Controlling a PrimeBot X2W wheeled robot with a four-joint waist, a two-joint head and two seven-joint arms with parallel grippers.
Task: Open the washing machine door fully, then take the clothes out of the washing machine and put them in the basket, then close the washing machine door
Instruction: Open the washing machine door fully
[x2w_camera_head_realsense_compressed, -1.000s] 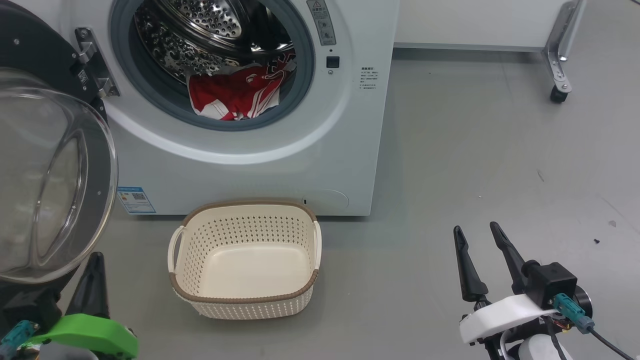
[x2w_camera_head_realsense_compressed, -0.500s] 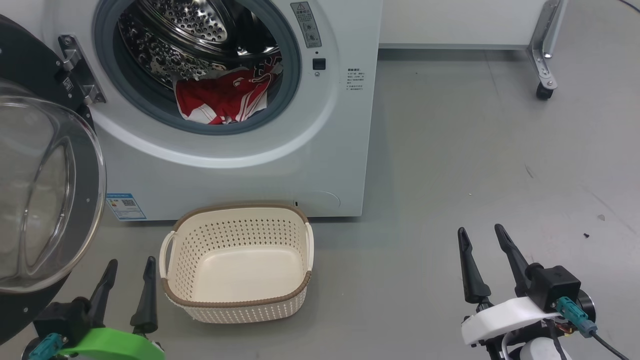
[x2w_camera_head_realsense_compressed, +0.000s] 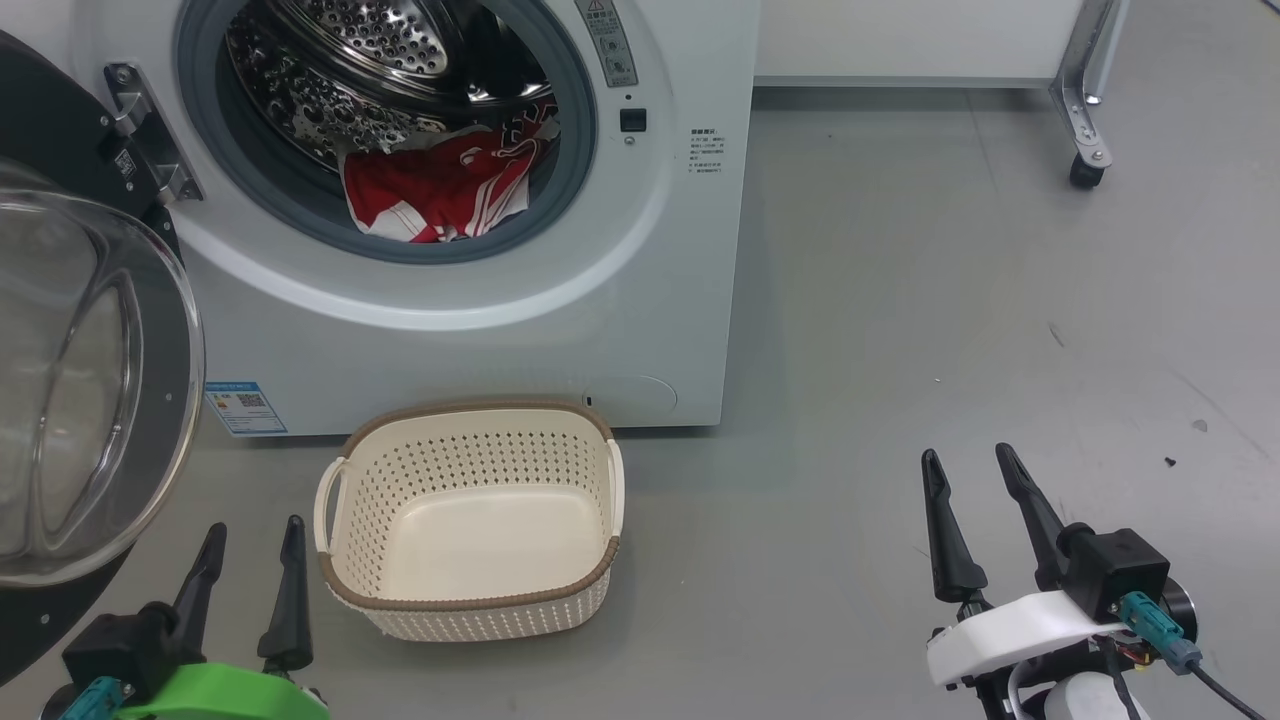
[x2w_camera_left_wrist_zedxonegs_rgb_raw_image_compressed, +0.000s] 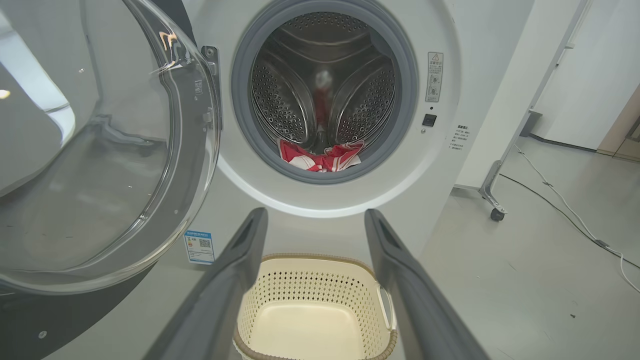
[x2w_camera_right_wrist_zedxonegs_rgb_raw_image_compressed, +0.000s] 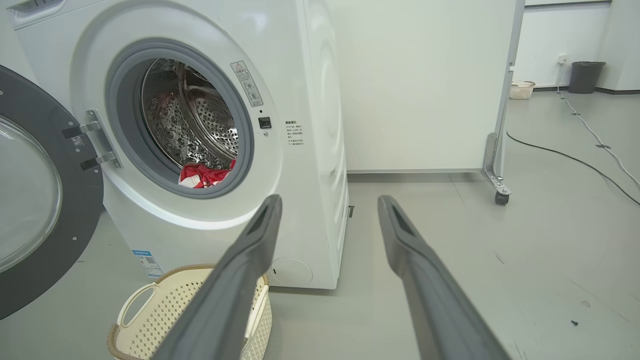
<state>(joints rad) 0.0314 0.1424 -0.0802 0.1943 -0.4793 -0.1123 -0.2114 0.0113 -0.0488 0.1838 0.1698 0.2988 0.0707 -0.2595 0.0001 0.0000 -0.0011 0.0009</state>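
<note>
The white washing machine (x2w_camera_head_realsense_compressed: 640, 300) stands with its round door (x2w_camera_head_realsense_compressed: 90, 380) swung wide to the left. Red-and-white clothes (x2w_camera_head_realsense_compressed: 430, 190) lie at the front of the steel drum, also seen as clothes (x2w_camera_left_wrist_zedxonegs_rgb_raw_image_compressed: 320, 156) and clothes (x2w_camera_right_wrist_zedxonegs_rgb_raw_image_compressed: 202, 176). A cream basket (x2w_camera_head_realsense_compressed: 465, 600), empty, sits on the floor before the machine. My left gripper (x2w_camera_head_realsense_compressed: 255, 528) is open just left of the basket, below the door's rim, holding nothing. My right gripper (x2w_camera_head_realsense_compressed: 970, 455) is open over bare floor to the right. Left gripper (x2w_camera_left_wrist_zedxonegs_rgb_raw_image_compressed: 312, 217) and right gripper (x2w_camera_right_wrist_zedxonegs_rgb_raw_image_compressed: 330, 202) fingers stand apart.
A white panel on a metal leg with a caster (x2w_camera_head_realsense_compressed: 1085, 172) stands at the back right. Cables (x2w_camera_right_wrist_zedxonegs_rgb_raw_image_compressed: 575, 160) run across the grey floor farther right. A dark bin (x2w_camera_right_wrist_zedxonegs_rgb_raw_image_compressed: 586, 76) and another small basket (x2w_camera_right_wrist_zedxonegs_rgb_raw_image_compressed: 521, 90) sit far off.
My left gripper has come out from under the door's rim and opened beside the basket. The head camera has shifted slightly right. The right gripper has stayed open.
</note>
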